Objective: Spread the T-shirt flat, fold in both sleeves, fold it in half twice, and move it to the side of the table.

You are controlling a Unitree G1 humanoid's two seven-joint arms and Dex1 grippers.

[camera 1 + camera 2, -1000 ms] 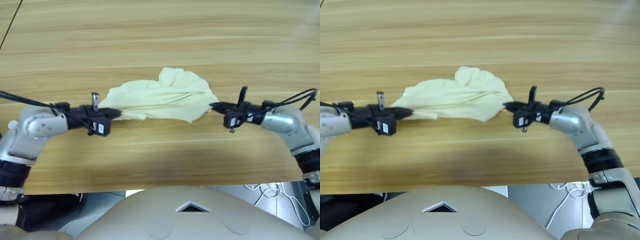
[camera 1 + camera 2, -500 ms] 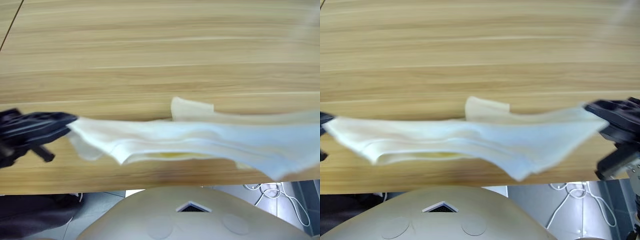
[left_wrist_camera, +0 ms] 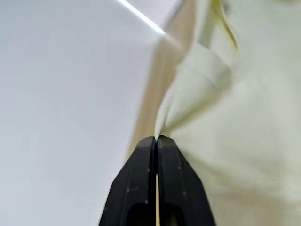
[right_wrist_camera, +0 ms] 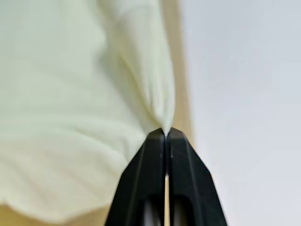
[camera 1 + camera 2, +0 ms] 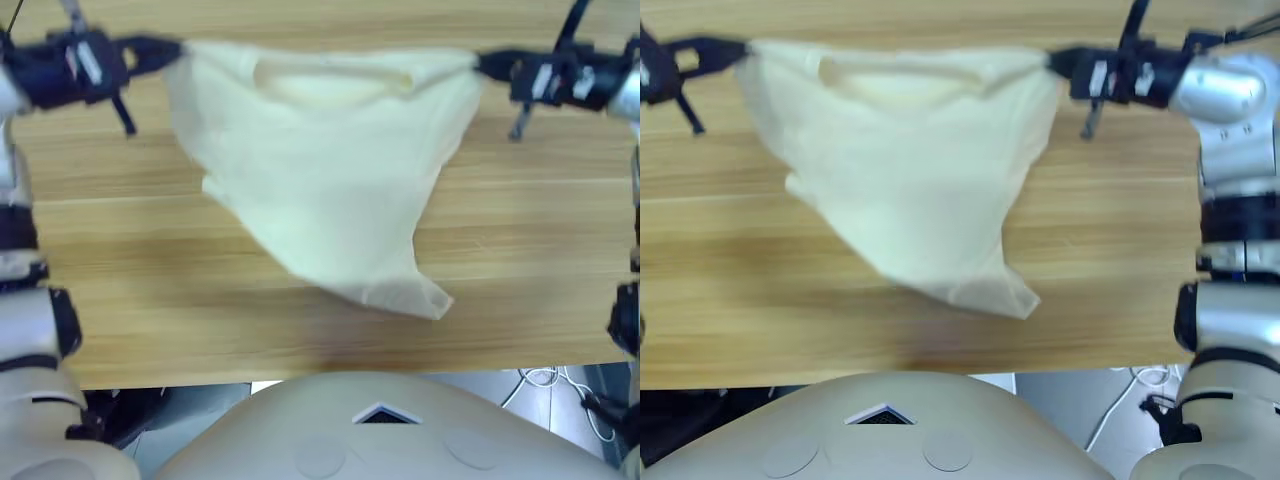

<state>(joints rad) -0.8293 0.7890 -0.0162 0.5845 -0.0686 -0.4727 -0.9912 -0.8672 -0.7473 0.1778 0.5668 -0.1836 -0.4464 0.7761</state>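
Across the top of the frame, the left hand point(image 5: 178, 50) and right hand point(image 5: 480, 65) each pinch a corner of the T-shirt point(image 5: 320, 170), hanging above the worktop point(image 5: 130, 260).

One pale yellow T-shirt point(image 5: 320, 180); two black claws, the left claw point(image 5: 175, 50) and right claw point(image 5: 482, 65); one wooden table point(image 5: 150, 300).

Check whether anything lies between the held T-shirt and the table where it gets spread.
Nothing visible does. The left gripper and right gripper pinch the T-shirt by its top corners, and it hangs over bare wood of the table.
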